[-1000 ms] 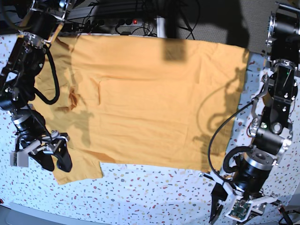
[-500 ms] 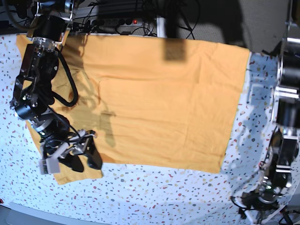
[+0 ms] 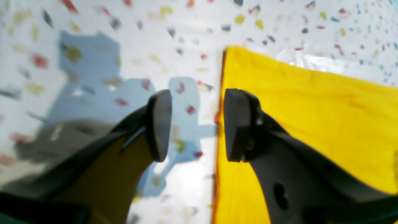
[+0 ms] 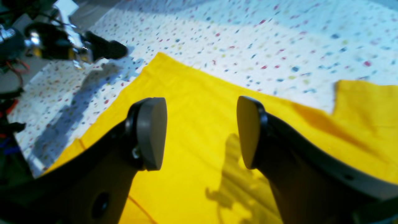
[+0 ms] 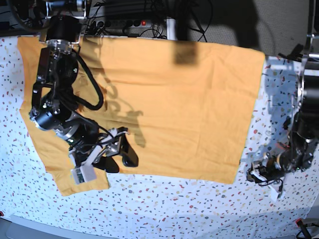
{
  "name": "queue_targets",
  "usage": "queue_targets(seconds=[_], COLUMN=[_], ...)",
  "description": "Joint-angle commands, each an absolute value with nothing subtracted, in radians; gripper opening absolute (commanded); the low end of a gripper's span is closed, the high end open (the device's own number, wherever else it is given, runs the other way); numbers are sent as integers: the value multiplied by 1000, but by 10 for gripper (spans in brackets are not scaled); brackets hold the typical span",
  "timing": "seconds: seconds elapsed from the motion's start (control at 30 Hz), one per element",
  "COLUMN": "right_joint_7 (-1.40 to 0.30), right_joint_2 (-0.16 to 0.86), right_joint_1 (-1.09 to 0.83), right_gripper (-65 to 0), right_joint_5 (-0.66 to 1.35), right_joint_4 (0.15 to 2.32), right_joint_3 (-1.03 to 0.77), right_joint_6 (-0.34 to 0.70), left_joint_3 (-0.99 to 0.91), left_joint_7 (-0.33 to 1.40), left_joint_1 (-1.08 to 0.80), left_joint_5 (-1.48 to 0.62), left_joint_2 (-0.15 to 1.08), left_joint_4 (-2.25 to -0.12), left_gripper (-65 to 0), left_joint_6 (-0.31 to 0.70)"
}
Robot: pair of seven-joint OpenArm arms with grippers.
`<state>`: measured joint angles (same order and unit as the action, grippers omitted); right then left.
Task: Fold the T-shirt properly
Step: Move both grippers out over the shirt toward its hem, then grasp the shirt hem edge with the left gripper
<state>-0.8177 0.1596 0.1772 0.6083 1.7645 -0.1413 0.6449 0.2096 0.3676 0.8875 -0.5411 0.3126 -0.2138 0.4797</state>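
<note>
T-shirt (image 5: 169, 104) lies flat on the speckled tablecloth (image 5: 164, 209), spread across the middle of the table, hem toward base view's right, sleeves toward its left.

Right gripper (image 5: 118, 160) sits over the shirt's near-left part, just beside the near sleeve. In the right wrist view its fingers (image 4: 149, 133) stand wide apart, nothing between them, yellow cloth (image 4: 199, 124) filling the gap underneath. The tips hang well above the fabric.

Left gripper (image 5: 264, 174) is at the shirt's near-right corner, just off the hem edge. The left wrist view shows it straddling that edge (image 3: 196, 124): one pad (image 3: 160, 124) over bare tablecloth (image 3: 124, 46), the other over the shirt (image 3: 311, 109). Jaws part-open, nothing gripped.

Hard to read:
- left arm in the base view is dark, partly cut off by the right frame edge; the fingers there are barely distinguishable
- both wrist views are soft-focus, left one worst
- the right arm covers part of the shirt's left side, including the neck area
- the far-left sleeve runs under the arm and out toward the table's far edge

Shirt look: plain orange-yellow, no print, mild wrinkles, seamed edges. Arm shadows fall across it; a dark rectangular shadow sits near the far edge.
</note>
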Motion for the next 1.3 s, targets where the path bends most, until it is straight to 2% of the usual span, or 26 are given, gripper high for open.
queue_targets(seconds=[0.0,0.2,0.37,0.83,1.07,1.17,1.27], right_joint_7=[-805,-885,-906,-938,-955,-955,-955], right_joint_2=[157,126,124,125,125,125,125], right_joint_1=[199,199,197,197,197,197,197], right_gripper=[-294,-294,-294,-294,-294,-294,-294], right_joint_5=[629,633,651,693,693,693,692], right_joint_4=[1783,1783,1783,1783,1783,1783,1783], right_joint_3=[-144,-144,-144,-144,-144,-144,-144], right_joint_6=[659,698,698,698,698,698,698], left_joint_3=[176,-38,-149,-151,-151,-151,-151], left_joint_7=[345,199,219,184,144,93,29], left_joint_1=[901,770,765,767,767,767,767], left_joint_5=[-558,-459,-453,-452,-363,-357,-294], left_joint_2=[317,280,283,185,168,176,188], left_joint_4=[-229,-229,-231,-314,-314,-315,-332], left_gripper=[-386,-386,-386,-386,-386,-386,-386], left_joint_6=[487,487,488,495,493,416,411])
